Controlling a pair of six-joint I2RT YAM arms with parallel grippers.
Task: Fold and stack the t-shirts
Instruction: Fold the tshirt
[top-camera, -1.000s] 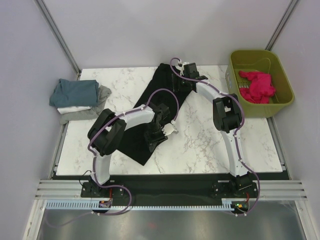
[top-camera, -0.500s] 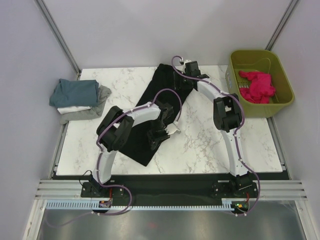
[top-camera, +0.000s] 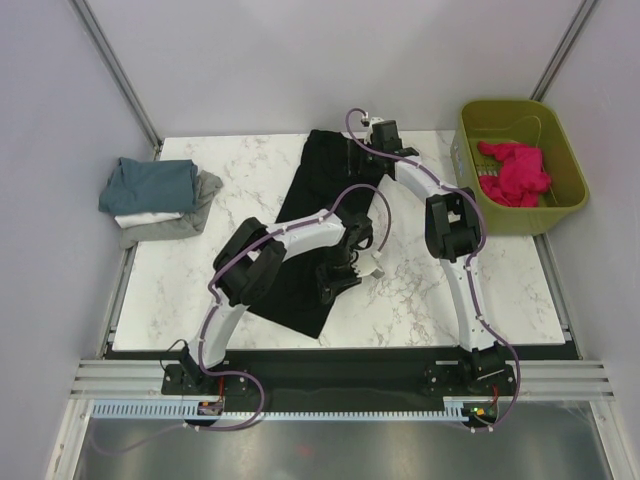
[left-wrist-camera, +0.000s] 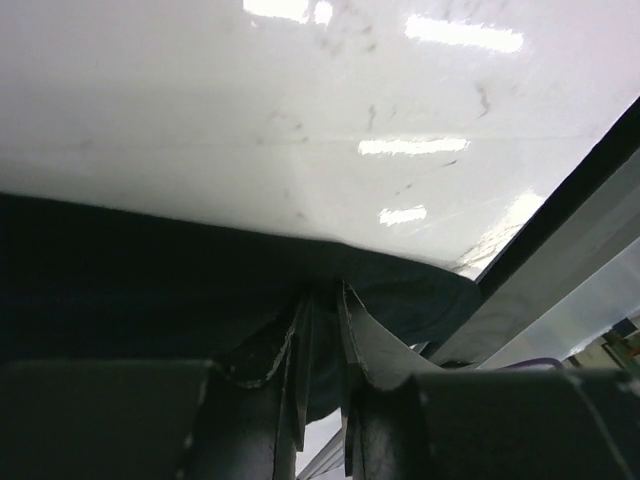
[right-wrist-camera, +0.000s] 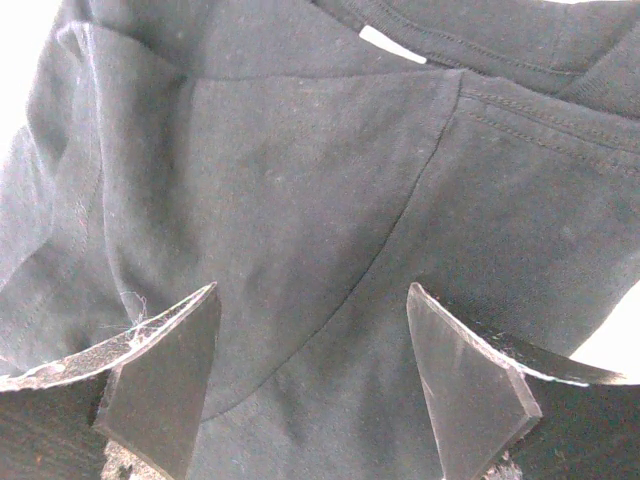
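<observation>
The large black t-shirt (top-camera: 318, 185) lies in a long strip across the marble table, from the far middle to the near edge. My left gripper (top-camera: 332, 280) is shut on the shirt's near edge; in the left wrist view the dark cloth (left-wrist-camera: 200, 290) is pinched between the fingers. My right gripper (top-camera: 365, 148) is open over the shirt's far end. The right wrist view shows the black cloth (right-wrist-camera: 320, 200) with its small white label (right-wrist-camera: 392, 44) between the spread fingertips. A stack of teal-blue (top-camera: 150, 183), white (top-camera: 142, 217) and grey (top-camera: 165, 228) shirts lies at the far left.
An olive-green basket (top-camera: 562, 130) holding a bright pink garment (top-camera: 515, 170) stands off the table's right far corner. The marble table (top-camera: 440, 290) ends in a dark front edge (top-camera: 340, 352) near the arm bases.
My left gripper has dragged the shirt's near end to the right. The far end of the shirt has shifted slightly left. The right gripper has barely moved.
</observation>
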